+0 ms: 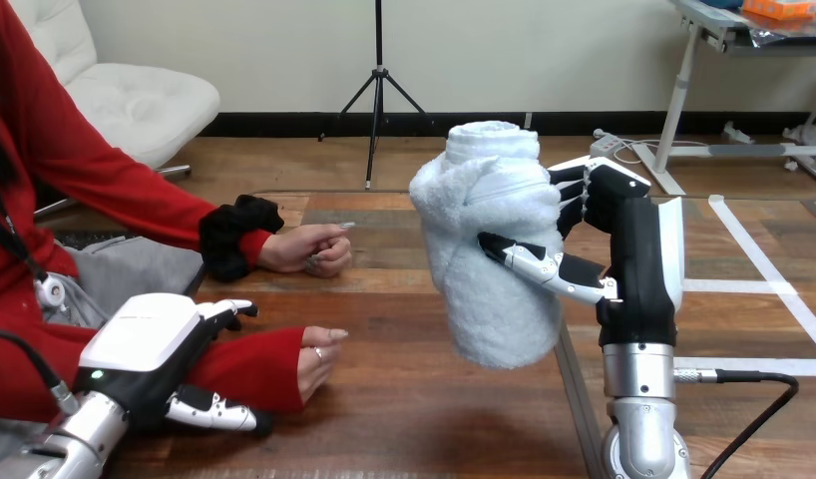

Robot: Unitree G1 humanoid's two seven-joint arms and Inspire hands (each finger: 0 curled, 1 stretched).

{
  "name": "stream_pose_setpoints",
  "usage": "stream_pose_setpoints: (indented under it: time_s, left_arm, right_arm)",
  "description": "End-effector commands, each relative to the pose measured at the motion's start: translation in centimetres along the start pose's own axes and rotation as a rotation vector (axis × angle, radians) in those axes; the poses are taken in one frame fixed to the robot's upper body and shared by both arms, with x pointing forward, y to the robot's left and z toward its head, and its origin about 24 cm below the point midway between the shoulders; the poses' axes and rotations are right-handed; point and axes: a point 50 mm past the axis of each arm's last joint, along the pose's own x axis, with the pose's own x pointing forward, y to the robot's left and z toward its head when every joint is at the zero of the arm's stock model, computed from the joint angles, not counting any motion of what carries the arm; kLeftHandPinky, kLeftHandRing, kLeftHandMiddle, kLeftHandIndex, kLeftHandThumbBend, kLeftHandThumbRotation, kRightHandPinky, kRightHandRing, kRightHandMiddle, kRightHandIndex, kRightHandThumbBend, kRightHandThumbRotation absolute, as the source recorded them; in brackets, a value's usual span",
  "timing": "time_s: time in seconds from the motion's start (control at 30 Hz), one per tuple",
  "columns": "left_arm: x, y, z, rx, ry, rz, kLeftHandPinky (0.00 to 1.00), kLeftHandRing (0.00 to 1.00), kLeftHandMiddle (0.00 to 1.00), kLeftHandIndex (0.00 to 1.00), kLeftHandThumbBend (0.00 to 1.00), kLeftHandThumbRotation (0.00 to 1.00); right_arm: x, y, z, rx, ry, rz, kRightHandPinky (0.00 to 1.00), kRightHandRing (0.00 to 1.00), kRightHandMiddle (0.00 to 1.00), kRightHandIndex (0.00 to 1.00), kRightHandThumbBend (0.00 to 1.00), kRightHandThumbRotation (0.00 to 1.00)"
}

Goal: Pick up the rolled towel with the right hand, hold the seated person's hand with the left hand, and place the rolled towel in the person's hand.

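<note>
I had the rolled towel [489,239] standing up in my right hand [633,249]. The thumb was across the front and the fingers were wrapped round the back, so it was held tight. It hung in the air above the wooden table [414,399], well apart from the person. My left hand [150,339] was low at the left. It was open around the person's forearm, with the red sleeve [249,364] between its thumb below and its fingers on top. The person's nearer hand [319,361] poked out just past it, resting on the table with its fingers bent in. The person's farther hand [314,249] was a loose fist on the table behind. I thought a few things could go wrong. The nearer hand did not look open, so the fat towel might have no place to sit and could roll off. My left hand was on the sleeve and not on the hand itself, so the hand could wobble or turn away. The towel was soft and could slide in my grip when I moved it across. It could also bump the farther fist.
</note>
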Motion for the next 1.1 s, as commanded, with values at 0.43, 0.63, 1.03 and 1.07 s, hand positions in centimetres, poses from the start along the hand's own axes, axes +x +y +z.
stream_pose_setpoints:
  time_s: [0.43, 0.63, 1.03, 1.07]
  left_arm:
    - [1.1, -0.6, 0.6, -0.032, 0.028, -0.06, 0.58, 0.63, 0.67, 0.71, 0.97, 0.33]
    - [1.1, -0.7, 0.7, -0.059, 0.025, -0.048, 0.56, 0.59, 0.61, 0.64, 0.93, 0.29]
    - [1.2, -0.5, 1.0, -0.059, 0.001, -0.032, 0.43, 0.46, 0.48, 0.5, 0.86, 0.21]
    - [1.2, -0.5, 1.1, -0.058, -0.001, -0.031, 0.42, 0.45, 0.48, 0.5, 0.86, 0.2]
  right_arm:
    - [1.8, -0.2, 2.9, 0.065, -0.144, -0.07, 0.2, 0.25, 0.35, 0.4, 0.76, 0.0]
    - [1.6, -0.2, 3.1, 0.084, -0.145, -0.073, 0.2, 0.24, 0.35, 0.4, 0.76, 0.0]
    - [1.4, -0.2, 3.3, 0.08, -0.147, -0.076, 0.19, 0.23, 0.34, 0.4, 0.75, 0.0]
    - [1.4, -0.2, 3.3, 0.08, -0.147, -0.077, 0.19, 0.23, 0.34, 0.39, 0.75, 0.0]
